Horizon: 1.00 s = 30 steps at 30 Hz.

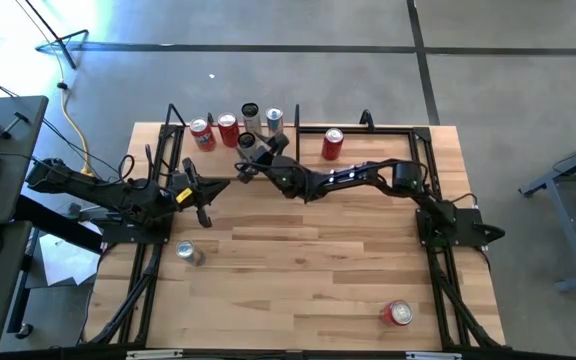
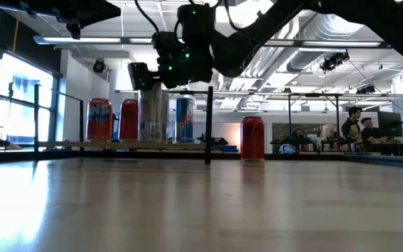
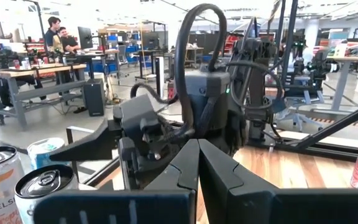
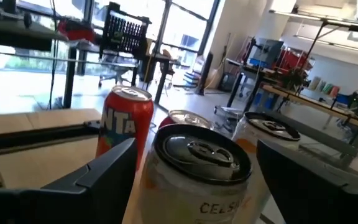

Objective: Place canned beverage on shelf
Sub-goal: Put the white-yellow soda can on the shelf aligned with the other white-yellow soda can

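A pale Celsius can (image 4: pixel 201 149) stands upright on the shelf (image 1: pixel 183 152) at the table's far side, at the shelf's near edge. My right gripper (image 4: pixel 197 163) is open and level. Its fingers stand on either side of the can's top, and a gap shows on each side. In the high view the same gripper (image 1: pixel 252 153) reaches in from the right. Behind this can, also on the shelf, stand an orange Fanta can (image 4: pixel 124 121), a red can (image 1: pixel 227 128) and two more cans (image 1: pixel 273 120). My left gripper (image 3: pixel 197 168) is shut and empty, and waits at the left (image 1: pixel 206 200).
A red can (image 1: pixel 332 143) stands on the table just right of the shelf's black upright post (image 2: pixel 208 122). A silver can (image 1: pixel 189 252) stands near the left arm, and another red can (image 1: pixel 398 313) stands at the near right. Bare planks (image 1: pixel 308 270) fill the middle.
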Each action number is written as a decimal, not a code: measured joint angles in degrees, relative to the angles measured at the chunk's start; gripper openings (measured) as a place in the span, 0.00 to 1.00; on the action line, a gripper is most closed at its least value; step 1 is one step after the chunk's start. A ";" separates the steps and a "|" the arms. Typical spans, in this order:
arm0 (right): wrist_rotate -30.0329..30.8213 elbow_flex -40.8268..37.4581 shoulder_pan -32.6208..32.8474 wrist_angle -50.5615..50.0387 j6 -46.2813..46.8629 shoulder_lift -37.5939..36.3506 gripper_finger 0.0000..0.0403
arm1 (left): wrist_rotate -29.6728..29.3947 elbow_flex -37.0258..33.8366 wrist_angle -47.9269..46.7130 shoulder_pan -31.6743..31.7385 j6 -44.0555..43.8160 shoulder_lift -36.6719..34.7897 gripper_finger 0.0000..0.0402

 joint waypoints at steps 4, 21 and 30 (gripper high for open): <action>0.20 0.00 0.00 -2.89 -0.04 -1.63 0.78 | 0.02 0.00 -0.04 0.00 0.01 0.00 0.00; -9.12 0.00 2.21 -24.38 8.78 -8.39 0.29 | 0.04 0.00 -0.76 0.00 0.02 0.00 0.00; -18.29 0.00 -1.49 -28.77 15.59 -5.39 0.09 | 0.04 0.00 -0.68 0.00 0.02 0.00 0.00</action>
